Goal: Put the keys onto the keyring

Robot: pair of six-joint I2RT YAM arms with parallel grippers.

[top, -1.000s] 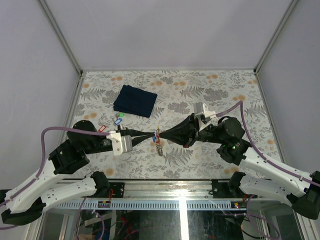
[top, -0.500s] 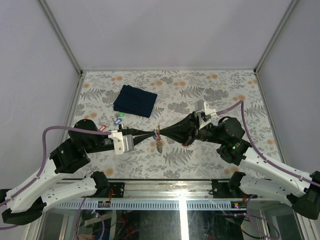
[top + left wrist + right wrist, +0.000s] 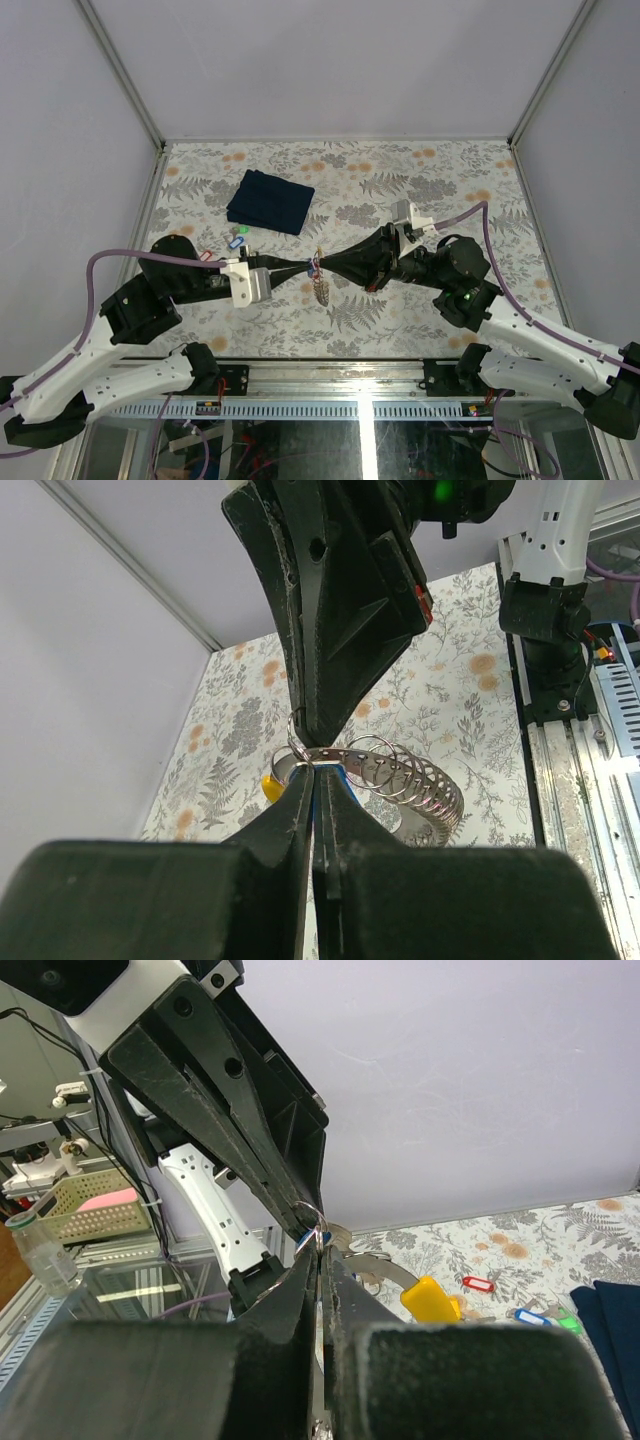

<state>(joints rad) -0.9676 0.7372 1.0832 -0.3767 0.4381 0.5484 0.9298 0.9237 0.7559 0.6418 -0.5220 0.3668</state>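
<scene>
My left gripper and right gripper meet tip to tip above the table's middle. The left gripper is shut on a blue-tagged key, only an edge of which shows. The right gripper is shut on a small ring of the keyring, a grey metal band with several small rings and a yellow end. The keyring hangs below the tips in the top view. A red-tagged key, a blue one and a green one lie on the table at left.
A folded dark blue cloth lies at the back left of the floral table. White walls with metal posts close in the sides and back. The arm bases and a metal rail run along the near edge.
The grippers stay tip to tip. The left arm has edged slightly right, and the hanging keyring has swung a little below the tips.
</scene>
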